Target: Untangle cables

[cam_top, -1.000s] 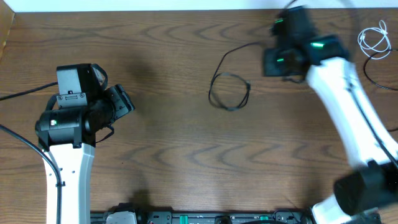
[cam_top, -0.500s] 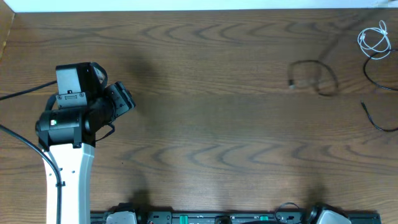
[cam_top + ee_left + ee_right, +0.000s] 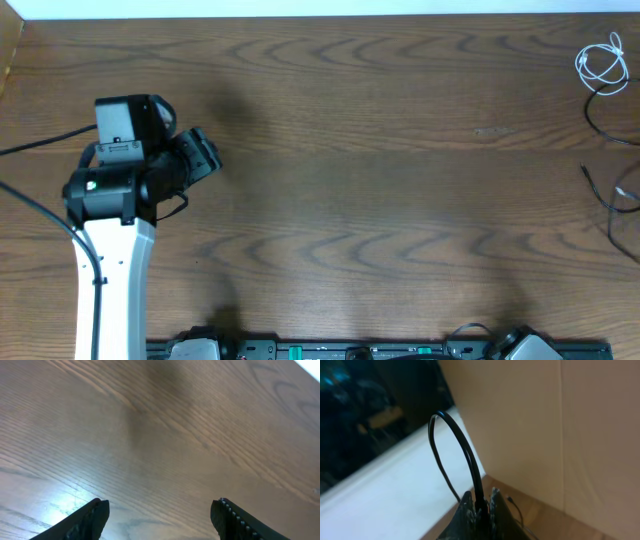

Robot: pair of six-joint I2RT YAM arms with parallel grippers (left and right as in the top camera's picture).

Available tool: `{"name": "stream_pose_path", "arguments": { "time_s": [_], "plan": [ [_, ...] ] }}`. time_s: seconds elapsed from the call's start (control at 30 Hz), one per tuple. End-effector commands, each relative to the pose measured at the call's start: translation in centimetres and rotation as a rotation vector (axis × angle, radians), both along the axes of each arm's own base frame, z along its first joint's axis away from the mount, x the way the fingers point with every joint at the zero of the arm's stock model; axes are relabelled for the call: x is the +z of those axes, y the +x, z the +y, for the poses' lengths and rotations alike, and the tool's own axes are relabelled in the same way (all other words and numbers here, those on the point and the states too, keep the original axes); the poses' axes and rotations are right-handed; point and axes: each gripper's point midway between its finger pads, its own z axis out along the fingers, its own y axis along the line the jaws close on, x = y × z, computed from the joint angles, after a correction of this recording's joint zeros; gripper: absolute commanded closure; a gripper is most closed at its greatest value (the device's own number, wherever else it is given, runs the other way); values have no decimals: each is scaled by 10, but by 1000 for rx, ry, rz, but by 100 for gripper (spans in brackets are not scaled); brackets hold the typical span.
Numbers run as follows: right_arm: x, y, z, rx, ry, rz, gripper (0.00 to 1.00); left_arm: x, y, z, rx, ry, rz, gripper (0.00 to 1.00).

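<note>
So the right gripper (image 3: 480,506) is clamped tight on the black cable (image 3: 462,450), which loops up above it. That arm's out of the overhead shot, my guess to carry it over to the other cables on the right side. The left gripper (image 3: 160,512) gapes wide, empty, over the table (image 3: 350,200).
</note>
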Motion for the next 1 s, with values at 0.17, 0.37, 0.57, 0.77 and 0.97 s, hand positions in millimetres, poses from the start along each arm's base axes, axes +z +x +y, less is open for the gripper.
{"name": "stream_pose_path", "arguments": {
  "time_s": [0.17, 0.37, 0.57, 0.77, 0.97],
  "plan": [
    [-101, 47, -61, -50, 201, 214, 99, -4, 10, -42, -130, -13, -5, 30],
    [-181, 48, -76, -108, 397, 391, 98, 4, 20, -66, -203, -14, -69, 30],
    [-255, 45, -81, -148, 648, 495, 97, 8, 22, -74, -224, -13, -92, 30],
    [-313, 27, -75, -147, 857, 621, 96, 8, 22, -74, -224, -12, -92, 30],
    [-344, -3, -64, -129, 933, 768, 95, 8, 22, -74, -224, -13, -91, 30]
  ]
}}
